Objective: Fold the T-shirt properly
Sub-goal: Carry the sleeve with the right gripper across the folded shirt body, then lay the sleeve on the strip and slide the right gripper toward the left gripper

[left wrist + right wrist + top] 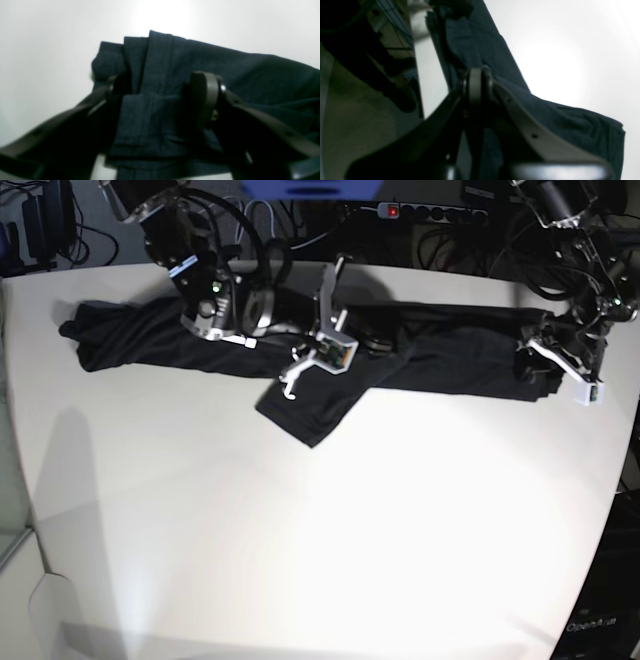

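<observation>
The black T-shirt [160, 340] lies as a long band across the far part of the white table [300, 560], with one flap [312, 412] pointing toward the front. My right gripper [295, 378] hangs over the band's middle, just above that flap. In the right wrist view it [476, 83] is shut, pads pressed together, and the T-shirt's cloth is pinched at its fingertips, held up off the table. My left gripper [563, 373] is at the band's right end. Its jaws [160, 92] stand apart, straddling a folded stack of T-shirt [155, 62] that lies on the table.
A power strip [430, 212] and tangled black cables [250, 240] lie along the table's far edge behind the arms. The table's right edge is close to the left gripper. Bare white tabletop fills the whole front half.
</observation>
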Controlling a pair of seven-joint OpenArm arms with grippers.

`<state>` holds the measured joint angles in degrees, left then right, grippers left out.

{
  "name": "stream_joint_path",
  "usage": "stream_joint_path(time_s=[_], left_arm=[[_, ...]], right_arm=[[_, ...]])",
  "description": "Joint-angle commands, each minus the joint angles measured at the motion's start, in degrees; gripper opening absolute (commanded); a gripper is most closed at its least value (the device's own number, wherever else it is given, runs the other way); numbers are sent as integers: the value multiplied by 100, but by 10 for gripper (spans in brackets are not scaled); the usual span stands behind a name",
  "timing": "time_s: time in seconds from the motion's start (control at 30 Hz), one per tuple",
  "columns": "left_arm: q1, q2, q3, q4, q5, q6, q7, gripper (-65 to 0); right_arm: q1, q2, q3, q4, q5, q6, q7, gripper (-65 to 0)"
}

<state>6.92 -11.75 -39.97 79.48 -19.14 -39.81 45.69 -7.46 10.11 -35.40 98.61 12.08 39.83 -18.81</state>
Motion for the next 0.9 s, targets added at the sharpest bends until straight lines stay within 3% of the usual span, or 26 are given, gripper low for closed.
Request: stream_joint_path(time_s=[0.0,0.07,0.17,0.37,0.47,0.7,0.87], left_arm=[[-46,-87,-17,82,-95,-19,-108,-287],[-46,-87,-17,82,-95,-19,-108,-287],[-63,-87,-17,82,-86,-19,-108,-287],[-72,-87,-17,82,-104,-19,-108,-287],[-72,-87,-17,82,-104,-19,-108,-287],[-28,-87,-34,82,-95,-19,-108,-287],[-28,-87,-43,82,-95,-19,-90,-287]], right_arm=[[91,-57,1,60,107,17,171,-627],[118,-75,1,-10,107,17,171,-624],[127,-75,-8,-63,107,17,180,-557],[197,-75,-201,-54,107,17,171,-296],[250,-75,-201,-54,107,17,171,-202],[768,119,10,-116,115,17,162,-190],[1085,110,599,-828,124,17,162,-184]])
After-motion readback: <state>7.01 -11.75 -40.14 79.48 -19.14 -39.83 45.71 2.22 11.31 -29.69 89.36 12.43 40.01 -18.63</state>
